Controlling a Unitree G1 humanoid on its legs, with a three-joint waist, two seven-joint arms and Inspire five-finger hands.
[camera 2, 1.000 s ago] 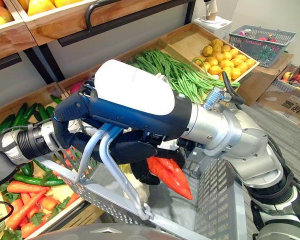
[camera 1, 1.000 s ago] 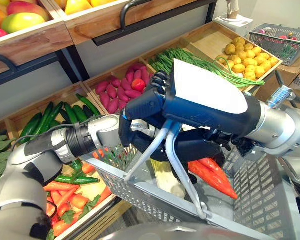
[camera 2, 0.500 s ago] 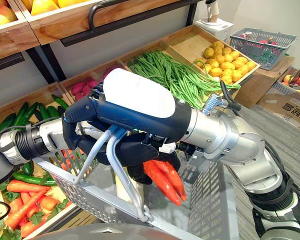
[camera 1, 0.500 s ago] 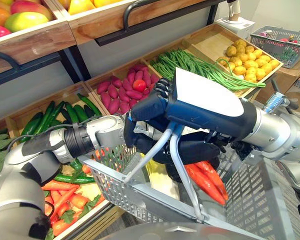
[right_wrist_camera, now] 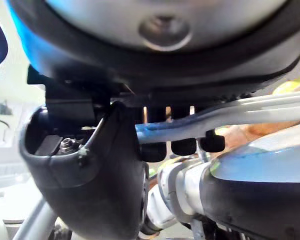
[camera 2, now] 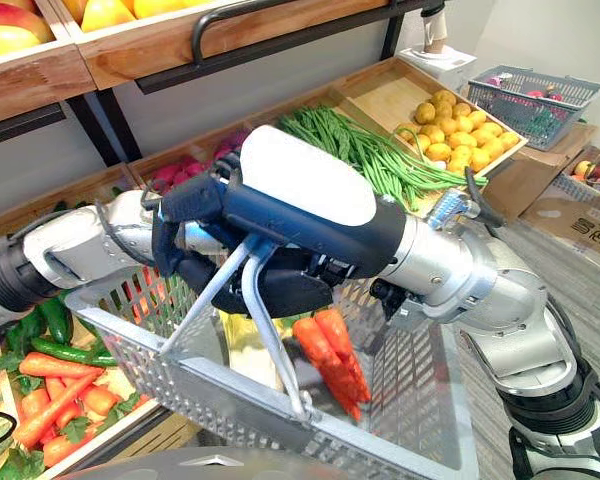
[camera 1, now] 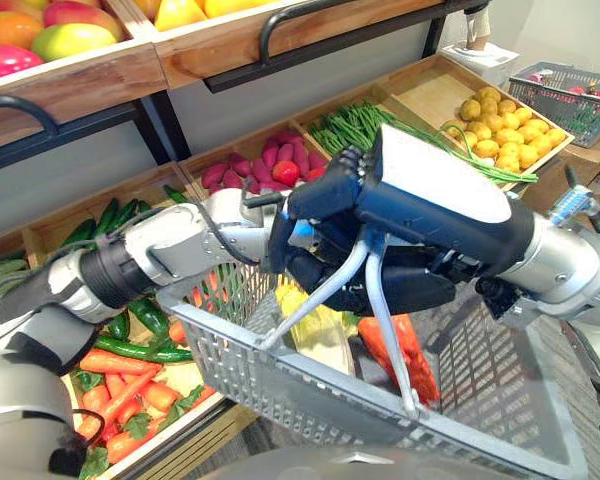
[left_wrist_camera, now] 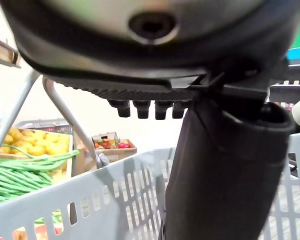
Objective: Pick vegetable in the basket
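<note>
The robot's right hand (camera 1: 430,195) is shut tight round the handle (camera 1: 320,295) of the grey basket (camera 1: 280,385) and holds it up in front of the shelves. The left hand (camera 2: 295,290) reaches in from the robot's left and sits just under the right hand, inside the top of the basket. The carrots (camera 2: 330,365) are in the basket, right below the left hand. They lie slanted. Their fat ends are by the left hand and their thin tips point toward the robot. So their long way runs along the basket floor, toward the robot, and the left hand is the nearer hand, right on top of them. The fat ends come so close to the left hand that it is hard to say if they touch. That hand has let go of them. Beside the carrots, on the robot's left, a yellow vegetable (camera 1: 310,325) lies in the basket too. It looks like the carrots are as good as in. The next move most likely calls for the left hand to come up and out without bumping the handle.
</note>
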